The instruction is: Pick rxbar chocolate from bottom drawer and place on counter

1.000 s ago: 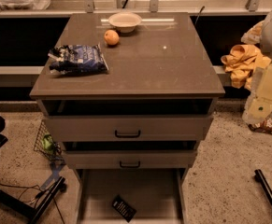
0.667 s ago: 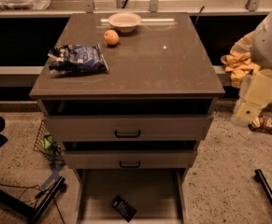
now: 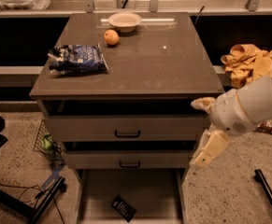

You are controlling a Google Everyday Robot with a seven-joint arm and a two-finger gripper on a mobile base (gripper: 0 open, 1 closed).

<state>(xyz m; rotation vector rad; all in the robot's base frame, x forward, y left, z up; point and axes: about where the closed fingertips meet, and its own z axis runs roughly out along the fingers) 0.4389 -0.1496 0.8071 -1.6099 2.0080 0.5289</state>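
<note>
Gripper hangs up-right of rxbar chocolate in btm drawer.

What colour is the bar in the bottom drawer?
The rxbar chocolate is black, camera view; gripper hangs right of middle drawer.

- The bottom drawer stands pulled open, and the rxbar chocolate lies flat on its pale floor, near the front edge, turned at an angle.
- The gripper hangs just right of the 2 upper drawers, pointing down and left.
- Up on the counter: a blue-and-white snack bag, an orange, a white bowl.
</note>
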